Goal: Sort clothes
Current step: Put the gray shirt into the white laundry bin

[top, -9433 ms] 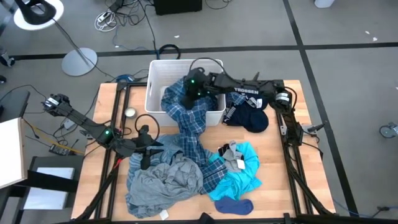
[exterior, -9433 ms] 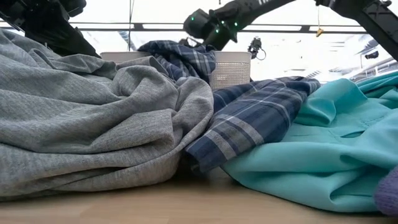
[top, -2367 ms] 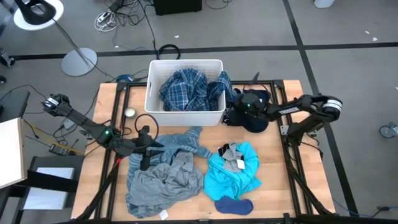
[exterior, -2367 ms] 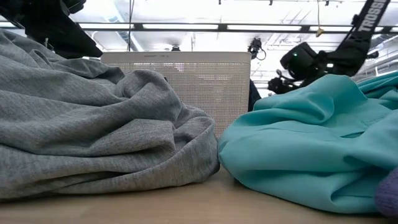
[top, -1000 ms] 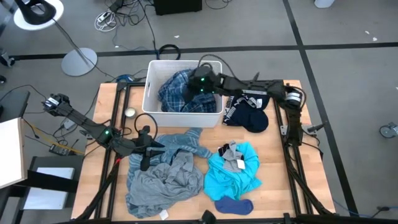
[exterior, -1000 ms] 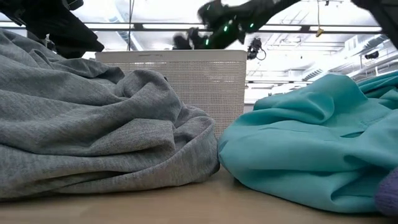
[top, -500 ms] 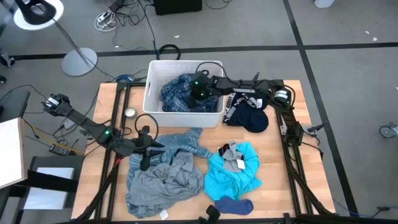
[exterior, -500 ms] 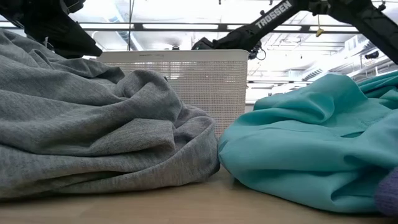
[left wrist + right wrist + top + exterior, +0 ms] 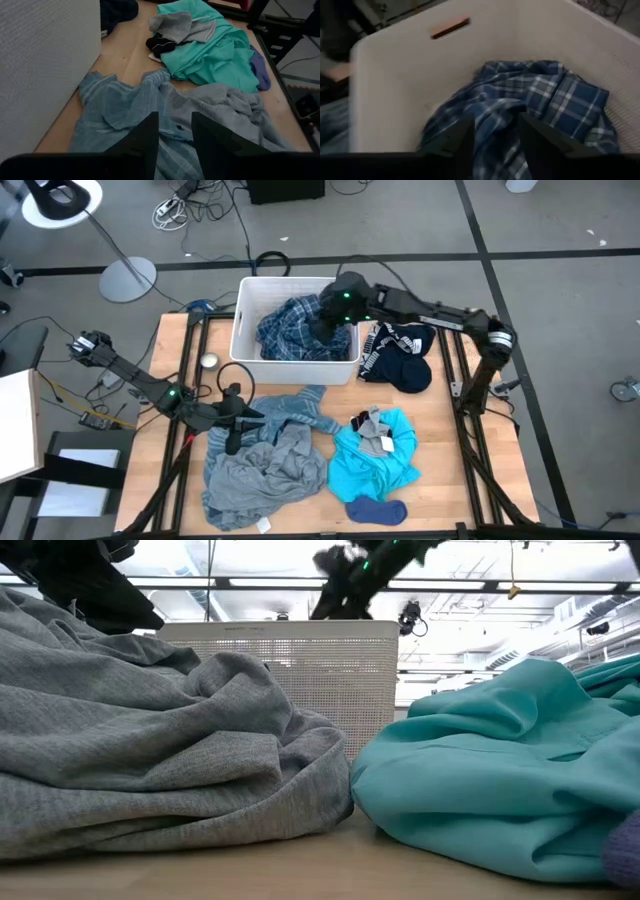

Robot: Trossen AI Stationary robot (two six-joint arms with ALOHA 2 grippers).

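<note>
The blue plaid shirt (image 9: 292, 328) lies bunched inside the white bin (image 9: 243, 330) at the table's far side. My right gripper (image 9: 495, 127) hovers open above it, clear of the cloth, and shows over the bin's rim (image 9: 330, 600). My left gripper (image 9: 175, 127) stands open above the grey-blue striped top (image 9: 290, 412), with nothing between its fingers. The grey shirt (image 9: 265, 475) spreads near the front left. The turquoise garment (image 9: 380, 460) lies right of it, the dark blue socks (image 9: 377, 509) at its near edge. The navy white-striped piece (image 9: 395, 355) rests right of the bin.
A small grey and black piece (image 9: 372, 425) lies on the turquoise garment. Bare wood (image 9: 455, 470) shows along the table's right side. A round lid-like object (image 9: 208, 361) sits left of the bin. Cables and a lamp base lie on the floor beyond.
My right gripper dipped down into the bin over the plaid shirt, then rose up clear of the rim and drew back a little toward the table's right. The plaid shirt stays in the bin.
</note>
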